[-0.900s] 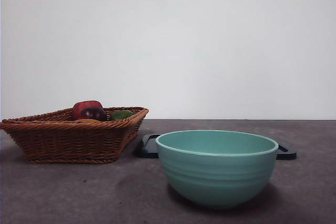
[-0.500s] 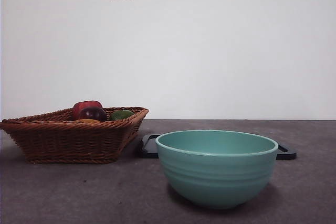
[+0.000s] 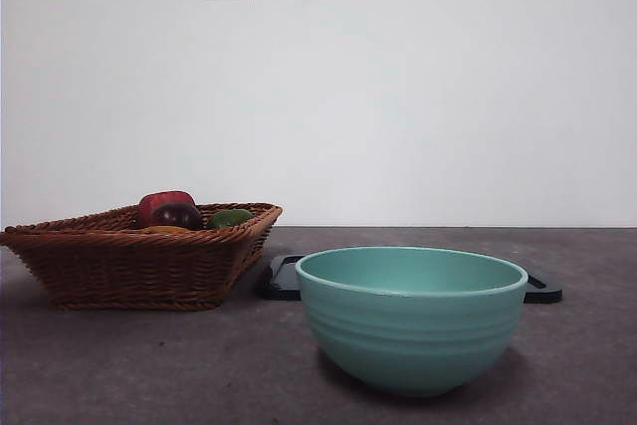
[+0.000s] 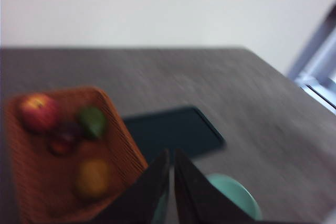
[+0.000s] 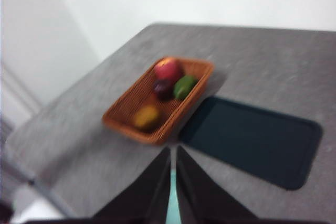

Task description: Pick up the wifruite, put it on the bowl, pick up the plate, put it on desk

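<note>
Grey desk (image 3: 149, 365) carries a ridged mint-green bowl (image 3: 411, 318). Golden-brown kiwifruit (image 5: 146, 117) lies in the basket (image 3: 139, 258). Left gripper (image 4: 171, 157) and right gripper (image 5: 173, 153) are both clenched, empty.

The bowl (image 3: 411, 318) is standing in front of the black tray (image 3: 542, 289), blocking low approach. The wicker basket (image 3: 139, 256) is occupying the neighbouring side. Space overhead is lying open.

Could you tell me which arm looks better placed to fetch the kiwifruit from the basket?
Probably the left. Its tool hangs closer to the basket, with the kiwifruit just beside it. The right tool sits farther back, shut like the left.
</note>
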Robot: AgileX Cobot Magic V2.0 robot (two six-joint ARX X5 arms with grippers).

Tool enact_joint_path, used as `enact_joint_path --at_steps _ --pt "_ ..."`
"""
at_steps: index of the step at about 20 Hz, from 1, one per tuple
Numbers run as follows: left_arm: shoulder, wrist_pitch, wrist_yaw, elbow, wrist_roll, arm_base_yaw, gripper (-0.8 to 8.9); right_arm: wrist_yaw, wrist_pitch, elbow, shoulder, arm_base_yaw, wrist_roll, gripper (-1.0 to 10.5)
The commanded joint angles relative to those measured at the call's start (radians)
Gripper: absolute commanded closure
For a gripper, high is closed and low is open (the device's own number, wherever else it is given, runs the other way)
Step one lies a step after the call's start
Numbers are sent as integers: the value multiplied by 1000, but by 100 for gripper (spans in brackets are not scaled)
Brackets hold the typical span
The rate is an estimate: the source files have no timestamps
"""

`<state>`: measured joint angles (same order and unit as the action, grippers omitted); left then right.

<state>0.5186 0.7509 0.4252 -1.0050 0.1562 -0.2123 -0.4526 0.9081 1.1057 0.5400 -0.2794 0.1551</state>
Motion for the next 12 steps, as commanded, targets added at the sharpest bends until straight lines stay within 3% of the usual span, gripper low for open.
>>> enact_joint_path --at_steps 1,8,12 --pt "4 72 87 -22 -37 -5 798 -3 48 29 6 -45 -97 936" --pt "-14 249 210 -22 -138 -5 798 -3 201 39 5 -75 -122 936" --pt "-33 273 264 -22 -164 -5 798 -3 257 39 5 -75 -123 936"
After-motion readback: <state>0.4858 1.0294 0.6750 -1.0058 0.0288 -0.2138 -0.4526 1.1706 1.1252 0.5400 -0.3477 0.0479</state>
